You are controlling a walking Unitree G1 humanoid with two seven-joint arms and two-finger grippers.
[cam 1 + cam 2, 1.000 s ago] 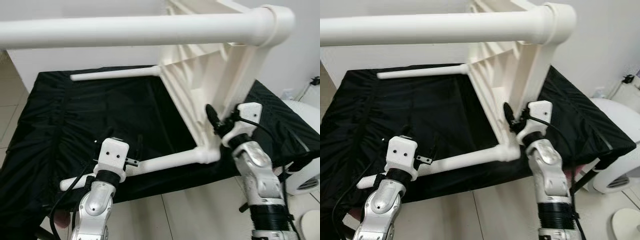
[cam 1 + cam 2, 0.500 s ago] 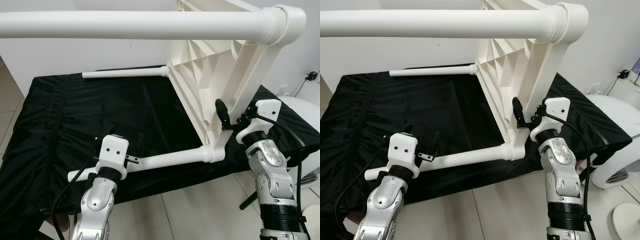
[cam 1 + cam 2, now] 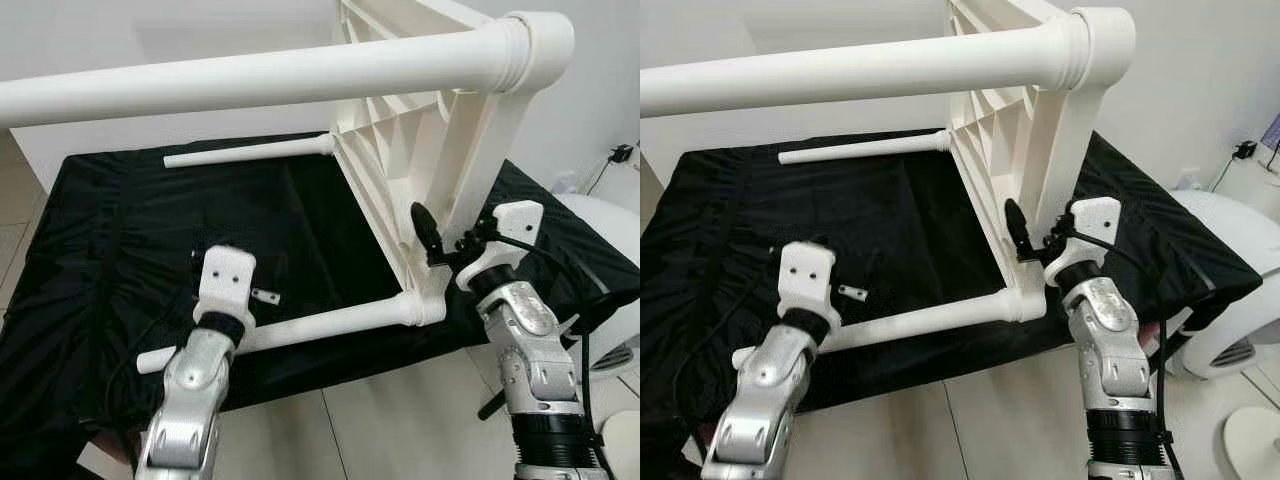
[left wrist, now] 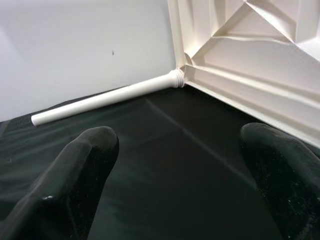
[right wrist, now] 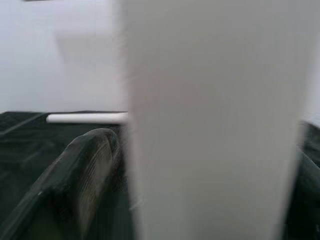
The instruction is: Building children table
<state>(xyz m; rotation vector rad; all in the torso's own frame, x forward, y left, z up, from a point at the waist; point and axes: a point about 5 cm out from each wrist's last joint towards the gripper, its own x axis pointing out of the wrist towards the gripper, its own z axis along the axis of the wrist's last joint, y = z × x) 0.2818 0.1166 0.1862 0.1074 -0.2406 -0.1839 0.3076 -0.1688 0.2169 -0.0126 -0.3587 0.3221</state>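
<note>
A white plastic children's table stands on its side on a black cloth [image 3: 120, 230], its ribbed underside [image 3: 385, 165] facing me. One leg [image 3: 250, 75] juts out high and close to the camera. Another leg [image 3: 250, 152] lies far back on the cloth, and a third leg [image 3: 320, 325] lies near the front edge. My right gripper [image 3: 447, 240] is shut on the tabletop's upright rim [image 3: 470, 170], one black finger [image 3: 424, 228] on its inner side. My left gripper [image 4: 180, 165] is open and holds nothing. It hovers just above the near leg and points across the cloth.
The cloth-covered platform ends at a front edge [image 3: 330, 375] with tiled floor [image 3: 400, 430] below. A round white appliance [image 3: 610, 300] and a cable stand on the floor at the right. A white wall [image 3: 150, 30] closes the back.
My left gripper, which was already above the near leg, has moved only slightly. My right gripper keeps its hold on the rim. The table has shifted slightly.
</note>
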